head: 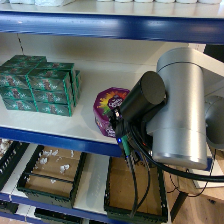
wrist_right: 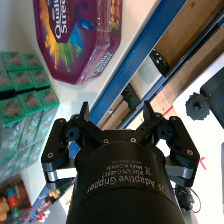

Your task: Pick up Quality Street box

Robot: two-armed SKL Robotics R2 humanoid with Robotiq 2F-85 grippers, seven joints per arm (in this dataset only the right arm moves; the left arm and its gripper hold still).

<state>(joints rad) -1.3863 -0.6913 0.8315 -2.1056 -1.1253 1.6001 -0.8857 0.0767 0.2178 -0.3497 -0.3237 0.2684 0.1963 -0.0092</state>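
Hovering short of Quality Street box, right gripper spread wide, empty; risk: fingers clipping blue shelf edge, shoving tub toward green boxes.

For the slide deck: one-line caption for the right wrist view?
Open end effector short of the purple Quality Street box on the white shelf, green boxes stacked alongside.

green boxes left, gap btwn – box

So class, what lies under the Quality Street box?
The Quality Street box sits on the white shelf, right of the stacked green boxes. The arm covers its right side, so the shelf there is hidden.
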